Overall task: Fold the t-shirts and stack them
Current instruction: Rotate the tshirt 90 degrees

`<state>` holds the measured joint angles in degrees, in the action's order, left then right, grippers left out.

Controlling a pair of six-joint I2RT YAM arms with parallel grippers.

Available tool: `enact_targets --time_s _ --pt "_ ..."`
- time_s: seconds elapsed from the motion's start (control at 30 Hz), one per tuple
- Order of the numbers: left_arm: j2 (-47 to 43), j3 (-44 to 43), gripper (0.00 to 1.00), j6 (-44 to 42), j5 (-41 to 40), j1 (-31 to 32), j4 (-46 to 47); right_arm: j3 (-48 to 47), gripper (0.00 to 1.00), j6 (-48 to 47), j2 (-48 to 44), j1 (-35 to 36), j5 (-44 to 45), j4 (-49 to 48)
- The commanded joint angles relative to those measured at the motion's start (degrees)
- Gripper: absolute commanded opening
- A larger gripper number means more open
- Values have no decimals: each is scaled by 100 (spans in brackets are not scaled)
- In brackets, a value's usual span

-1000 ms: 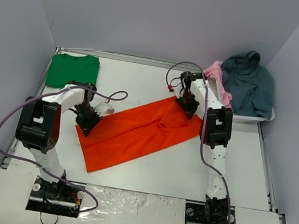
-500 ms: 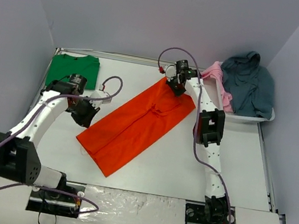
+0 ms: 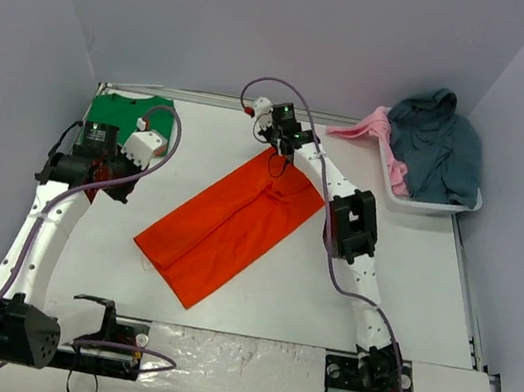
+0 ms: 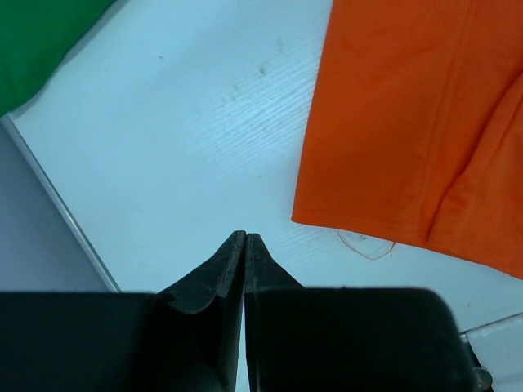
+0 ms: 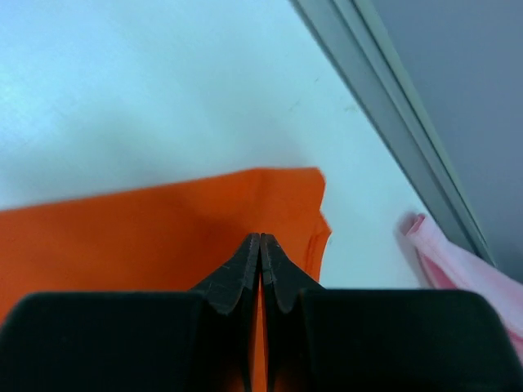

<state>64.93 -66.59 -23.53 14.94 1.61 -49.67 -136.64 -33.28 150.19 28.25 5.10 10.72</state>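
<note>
The orange t-shirt (image 3: 232, 221) lies folded into a long strip, slanting across the middle of the surface (image 3: 381, 268). The green t-shirt (image 3: 119, 113) lies folded in the far-left corner. The left jaws are pressed together and empty, above bare surface between the two shirts, with the orange hem just ahead to their right. The right jaws are also pressed together, over the orange strip's far corner, with orange cloth seen between them.

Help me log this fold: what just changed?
The orange t-shirt turned to a steeper slant, its far end swung left. The left claw let go and pulled back toward the green t-shirt; the right claw, shut, moved with that end. The green t-shirt and basket stayed.
</note>
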Motion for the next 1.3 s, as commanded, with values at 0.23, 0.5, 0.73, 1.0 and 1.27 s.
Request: enact_targets --time_s 0.23,0.5,0.73,1.0,1.27 --pt "-402 216 2 507 79 -99 722 3148 0 427 -3441 23 650 210" --pt "-595 102 3 612 -123 -134 485 4444 0 682 -4331 -56 641 667" --pt "-964 199 2 674 52 -371 370 4541 0 1033 -4060 -83 177 1230" --pt "-1158 304 2 709 255 -600 353 4717 0 1157 -3717 -144 -71 1362" --pt "-1096 331 2 709 308 -662 414 4690 0 1183 -3260 -355 -317 1415"
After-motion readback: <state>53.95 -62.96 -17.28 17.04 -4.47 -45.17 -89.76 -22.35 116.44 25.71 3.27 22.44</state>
